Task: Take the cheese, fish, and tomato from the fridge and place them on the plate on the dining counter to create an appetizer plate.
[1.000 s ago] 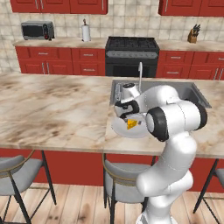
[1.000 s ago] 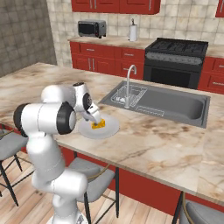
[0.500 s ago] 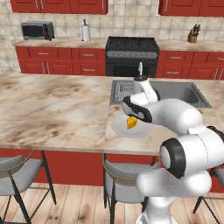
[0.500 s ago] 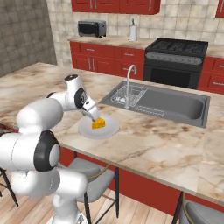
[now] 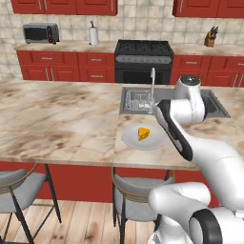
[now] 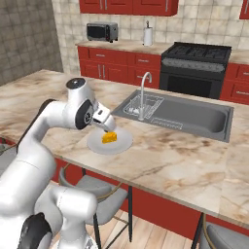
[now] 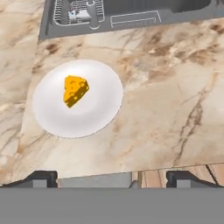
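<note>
No readable writing anywhere. Gripper (image 7: 111,178) jaws open wide, empty, above the worktop's (image 5: 62,124) near edge. Cheese (image 5: 143,134), a yellow-orange holed wedge, lies on the round white plate (image 5: 131,140) near that edge. Steel sink (image 5: 136,100) behind it, toward the far edge.

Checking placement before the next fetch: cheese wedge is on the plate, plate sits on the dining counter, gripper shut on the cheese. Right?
Not quite. The gripper is open and clear of the cheese; the hand view shows its fingertips spread wide, well back from the wedge. The cheese does lie on the plate, which sits on the dining counter.
</note>
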Available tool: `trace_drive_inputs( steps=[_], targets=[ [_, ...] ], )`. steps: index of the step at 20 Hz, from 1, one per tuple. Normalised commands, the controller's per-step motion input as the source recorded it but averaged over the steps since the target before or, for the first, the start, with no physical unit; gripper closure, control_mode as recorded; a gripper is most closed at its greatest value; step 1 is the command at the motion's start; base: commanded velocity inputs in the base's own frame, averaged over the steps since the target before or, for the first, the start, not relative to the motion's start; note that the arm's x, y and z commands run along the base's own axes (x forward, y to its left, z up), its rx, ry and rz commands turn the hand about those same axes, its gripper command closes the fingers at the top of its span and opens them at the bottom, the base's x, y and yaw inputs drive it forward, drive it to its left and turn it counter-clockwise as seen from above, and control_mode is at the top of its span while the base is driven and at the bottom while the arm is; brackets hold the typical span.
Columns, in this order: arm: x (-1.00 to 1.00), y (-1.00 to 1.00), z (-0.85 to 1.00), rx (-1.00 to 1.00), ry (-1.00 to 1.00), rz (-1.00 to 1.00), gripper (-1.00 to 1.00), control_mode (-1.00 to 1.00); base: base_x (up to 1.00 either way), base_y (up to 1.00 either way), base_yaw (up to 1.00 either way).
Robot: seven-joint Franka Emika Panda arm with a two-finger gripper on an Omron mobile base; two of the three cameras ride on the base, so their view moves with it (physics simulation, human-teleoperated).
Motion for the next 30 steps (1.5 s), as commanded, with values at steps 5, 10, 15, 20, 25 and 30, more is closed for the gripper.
trace_drive_inputs(
  steps=[5,10,15,20,25,30],
  targets=[
    [-0.95,-0.09,0.62,0.0,-0.11,0.35,-1.0,-1.0,0.0,0.0,0.0],
    [-0.63,0.16,0.3,-0.06,-0.04,0.19,-1.0,-1.0,0.0,0.0,0.0],
    [-0.03,0.42,0.13,-0.15,0.01,0.0,-1.0,-1.0,0.0,0.0,0.0],
    [0.0,0.16,0.06,-0.07,0.0,-0.01,-1.0,1.0,0.0,0.02,-0.01],
    [0.0,0.0,0.0,0.0,0.0,0.0,-1.0,1.0,-0.37,-0.13,-0.01],
    [0.0,0.0,0.0,0.0,0.0,0.0,-1.0,1.0,-1.0,-0.73,-0.17]
  ],
)
